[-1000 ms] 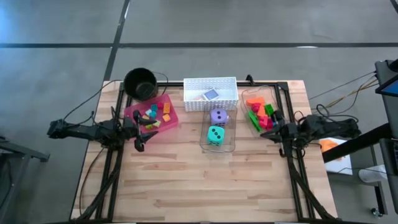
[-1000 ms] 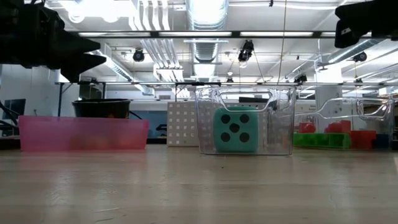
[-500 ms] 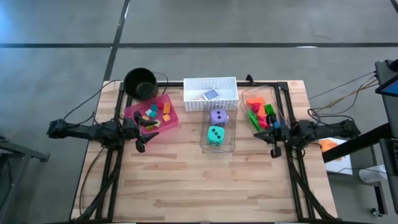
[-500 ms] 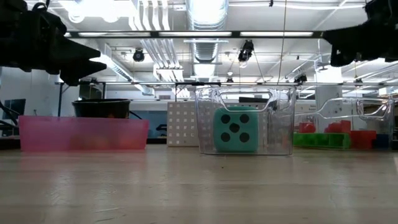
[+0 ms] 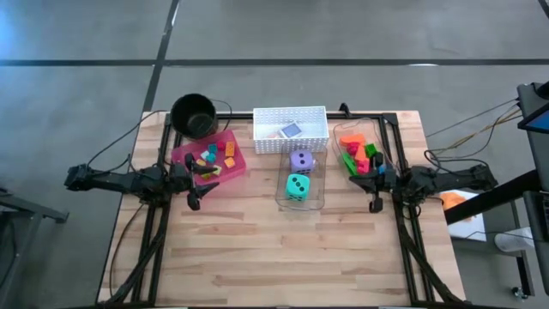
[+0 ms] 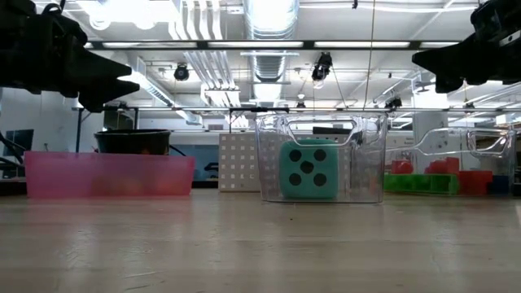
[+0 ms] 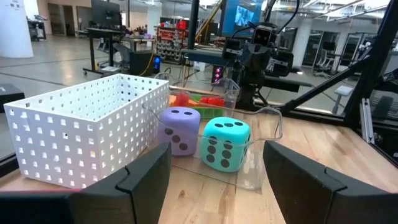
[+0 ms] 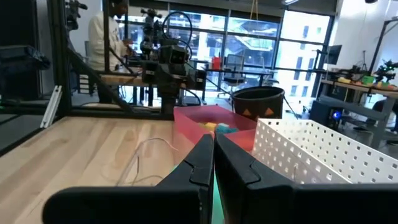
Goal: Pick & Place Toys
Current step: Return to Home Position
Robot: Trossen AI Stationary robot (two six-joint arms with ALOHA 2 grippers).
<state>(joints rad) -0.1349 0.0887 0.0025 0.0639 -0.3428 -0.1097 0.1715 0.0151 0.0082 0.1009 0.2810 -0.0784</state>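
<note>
While the right gripper (image 5: 375,203), pinched closed and empty, hangs beside the brick bin (image 5: 371,129), hold it still. Left gripper (image 5: 193,199), spread wide, waits by pink tray (image 5: 183,161).

The bench (image 5: 257,249) is pale wood in jointed strips, smooth and matt. A clear bin (image 6: 366,163) of glossy transparent plastic holds a teal die (image 7: 225,144) and a purple die (image 7: 180,129), both smooth with a soft sheen. The white basket (image 7: 81,134) is matt perforated plastic. The pink tray (image 6: 106,175) is translucent plastic. The bricks (image 5: 358,159) look like shiny plastic.
</note>
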